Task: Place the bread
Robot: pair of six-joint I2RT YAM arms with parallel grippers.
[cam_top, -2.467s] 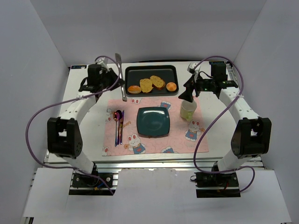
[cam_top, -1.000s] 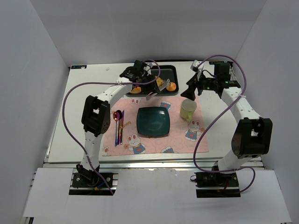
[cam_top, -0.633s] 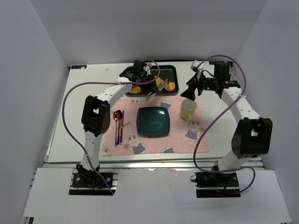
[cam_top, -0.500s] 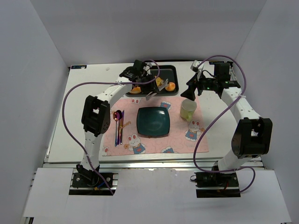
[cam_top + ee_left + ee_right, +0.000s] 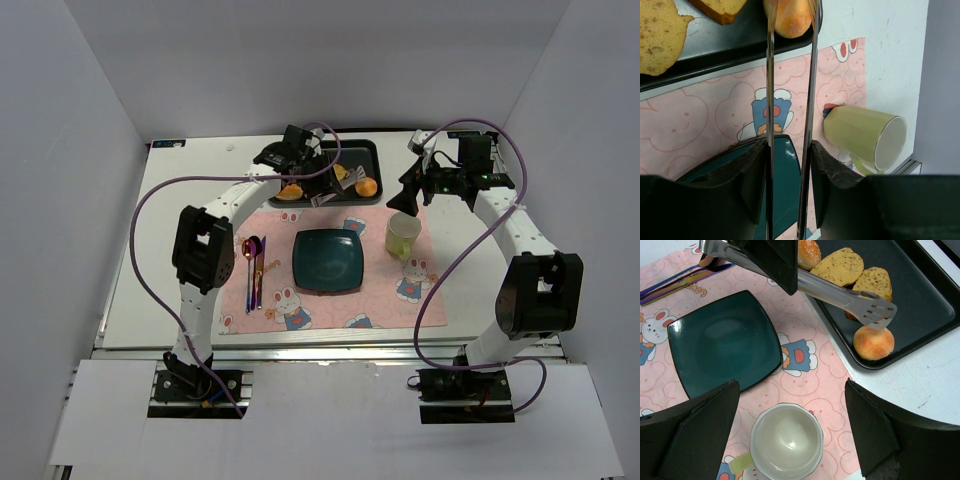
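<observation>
- The placemat [image 5: 300,310] carries printed cartoon rabbits and clouds; that is the only print that can be made out.
- The bread [image 5: 873,342] lies in the near right corner of the black tray [image 5: 920,305], beside two toasted slices [image 5: 840,267].
- The left gripper [image 5: 787,145] is narrowed on a pair of metal tongs [image 5: 840,292], clamping both arms.
- In the left wrist view the bread sits between the tong tips and is cut off by the top edge. Whether the tips touch it cannot be told.
- An oval bun [image 5: 809,252] is mostly in view beside the left gripper's body.
- The right gripper [image 5: 790,385] is spread wide and holds nothing, hovering over the pale green cup [image 5: 786,440], beside the teal plate [image 5: 722,342].
</observation>
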